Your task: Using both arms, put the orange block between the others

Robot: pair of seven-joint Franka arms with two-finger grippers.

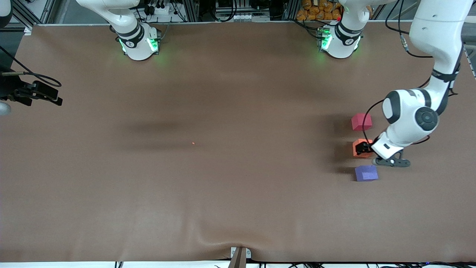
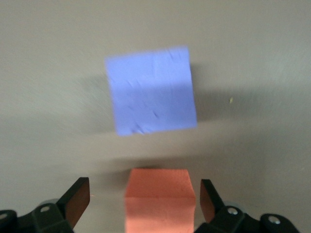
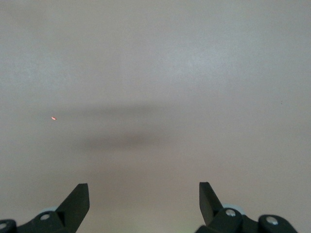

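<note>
Left tool (image 2: 141, 206) spread around the orange block (image 1: 360, 148), sitting between pinkish-red cube (image 1: 361, 121) at twelve and purple cube (image 1: 366, 173) at six; lifting crooked could nudge it. Right tool (image 3: 143, 206) spread, waiting.

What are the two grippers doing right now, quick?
Left gripper: jaws open around the orange block, which sits on the table, not gripped.
Right gripper: jaws open, holding nothing, over bare table.

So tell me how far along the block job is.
Done: the orange block sits on the table between the pinkish-red cube and purple cube. In hand: left claw open around it. Left: lift clear. The right claw waits open.
</note>
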